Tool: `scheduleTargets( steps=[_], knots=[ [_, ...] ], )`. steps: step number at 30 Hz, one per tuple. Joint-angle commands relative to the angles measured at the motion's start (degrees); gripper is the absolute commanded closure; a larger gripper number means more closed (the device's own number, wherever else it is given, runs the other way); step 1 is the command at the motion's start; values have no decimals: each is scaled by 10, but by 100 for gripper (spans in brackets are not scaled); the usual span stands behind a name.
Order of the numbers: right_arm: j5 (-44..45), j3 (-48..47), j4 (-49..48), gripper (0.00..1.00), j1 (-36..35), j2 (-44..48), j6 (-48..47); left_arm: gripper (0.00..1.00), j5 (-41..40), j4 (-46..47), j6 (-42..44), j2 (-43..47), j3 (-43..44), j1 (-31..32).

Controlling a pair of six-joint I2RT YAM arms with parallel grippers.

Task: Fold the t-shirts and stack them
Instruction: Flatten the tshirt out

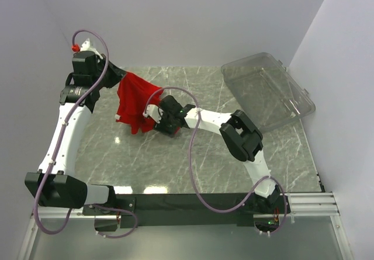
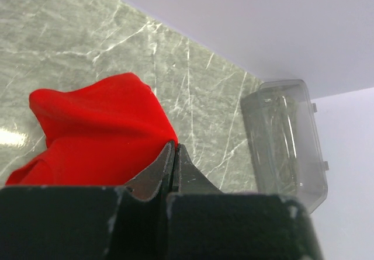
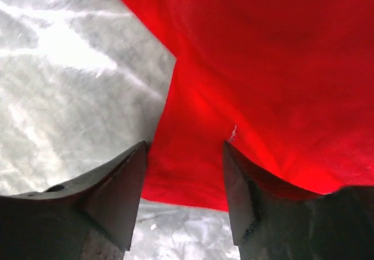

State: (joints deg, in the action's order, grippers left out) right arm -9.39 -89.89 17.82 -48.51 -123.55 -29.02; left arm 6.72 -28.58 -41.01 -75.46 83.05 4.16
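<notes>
Currently the counter point(image 1: 175, 160) is carrying the t-shirt point(image 1: 133, 99) at ten o'clock, where it is draping from the left gripper point(image 2: 174, 150), which is clenching its upper end. The right gripper point(image 3: 184, 149), jaws released, is straddling the lower edge; a bite catching only one layer is risking a slip. The shirt's long axis is running roughly twelve to six, loose end pointing toward six.

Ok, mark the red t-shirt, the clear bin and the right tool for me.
red t-shirt point(image 1: 133, 99), top external view, middle of the cloth.
clear bin point(image 1: 266, 90), top external view, its bare floor.
right tool point(image 3: 184, 152), right wrist view, midway between its fingertips.
</notes>
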Motion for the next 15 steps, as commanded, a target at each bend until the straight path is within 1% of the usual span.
scheduleTargets(
  steps=[1, 2, 3, 6, 7, 8, 9, 10, 12, 13, 15],
  knots=[
    [34, -50, 52, 40, -4, -38, 13, 99, 10, 29, 15, 18, -2, -6],
    [33, -55, 56, 43, -4, -42, 19, 99, 11, 29, 18, 19, -3, -10],
    [32, -56, 58, 51, -4, -45, 19, 100, 12, 28, 20, 20, -8, -12],
    [37, -55, 57, 72, -5, -43, 26, 100, 12, 23, 29, 22, -16, -22],
    [36, -51, 54, 81, -4, -39, 29, 100, 11, 21, 30, 22, -18, -28],
    [38, -47, 49, 87, -3, -34, 30, 99, 11, 21, 36, 26, -22, -30],
    [39, -36, 43, 97, -1, -16, 31, 100, 8, 22, 38, 26, -31, -33],
    [38, -31, 30, 100, 5, -7, 34, 100, 8, 21, 41, 26, -35, -40],
    [38, -27, 19, 100, 15, 25, 36, 100, 2, 22, 51, 22, -47, -41],
    [36, -29, 12, 100, 19, 36, 40, 100, 0, 21, 54, 19, -52, -55],
    [35, -48, 5, 100, 45, 62, 46, 100, -5, 27, 67, 14, -63, -61]
  ],
)
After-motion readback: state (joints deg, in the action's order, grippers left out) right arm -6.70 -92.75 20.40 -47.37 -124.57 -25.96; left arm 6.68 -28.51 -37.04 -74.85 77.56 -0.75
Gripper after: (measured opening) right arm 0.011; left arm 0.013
